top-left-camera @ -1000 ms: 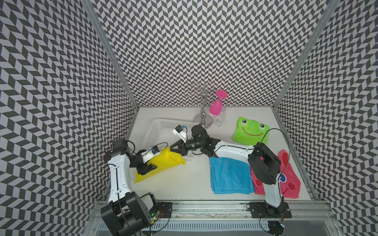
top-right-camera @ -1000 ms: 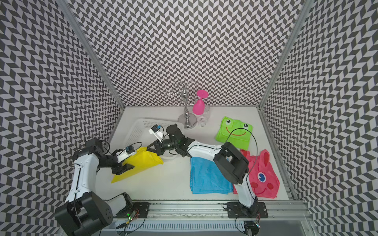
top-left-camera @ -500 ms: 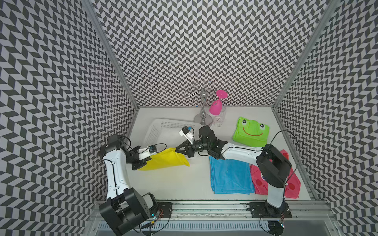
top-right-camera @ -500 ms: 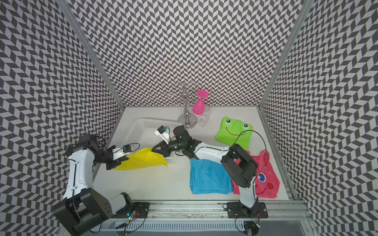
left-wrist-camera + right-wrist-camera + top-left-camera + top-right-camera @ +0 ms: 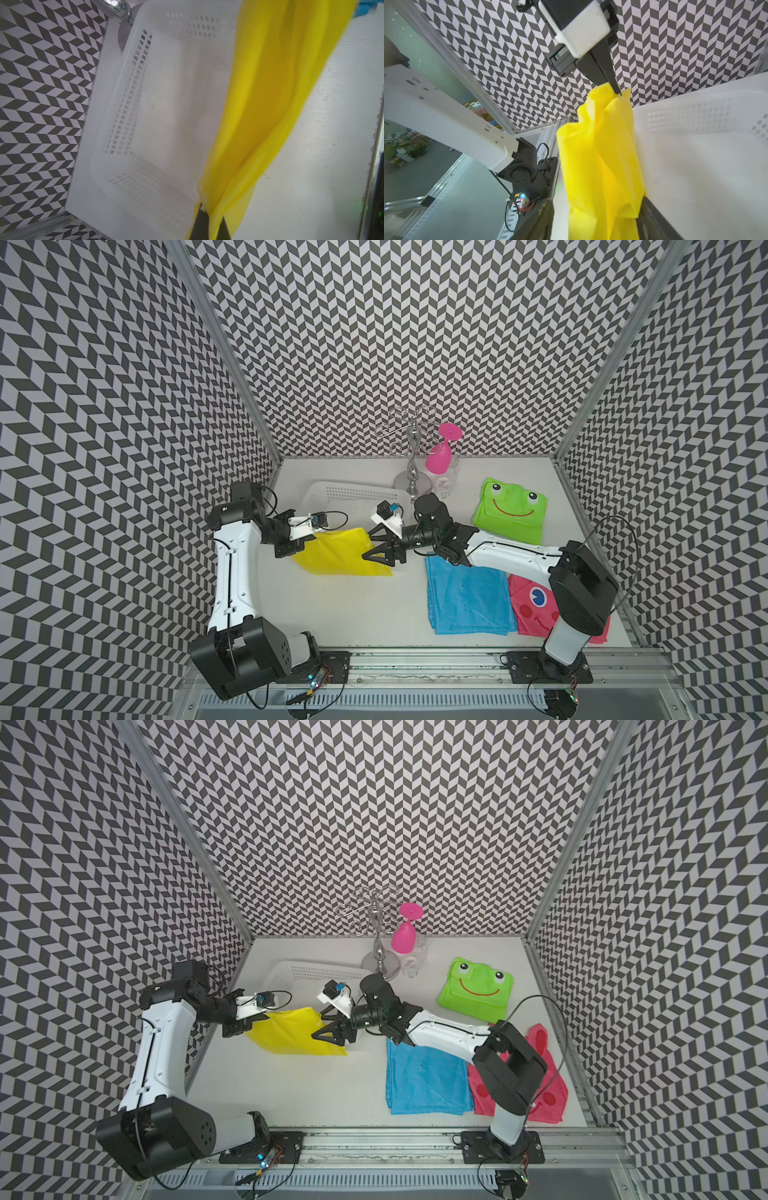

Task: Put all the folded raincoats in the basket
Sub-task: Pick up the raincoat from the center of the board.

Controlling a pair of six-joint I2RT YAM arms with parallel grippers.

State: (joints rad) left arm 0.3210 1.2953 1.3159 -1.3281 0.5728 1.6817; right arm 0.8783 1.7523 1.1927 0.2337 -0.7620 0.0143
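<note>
Now the left gripper is pinching a corner of the yellow raincoat tight. The sheet is hanging just in front of the white basket — not inside it — while the right gripper is holding its jaws wide around the opposite edge.

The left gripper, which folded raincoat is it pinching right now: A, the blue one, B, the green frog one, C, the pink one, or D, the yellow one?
D: the left gripper is shut on an edge of the yellow raincoat, while the blue raincoat, green frog raincoat and pink raincoat lie flat away from it.
</note>
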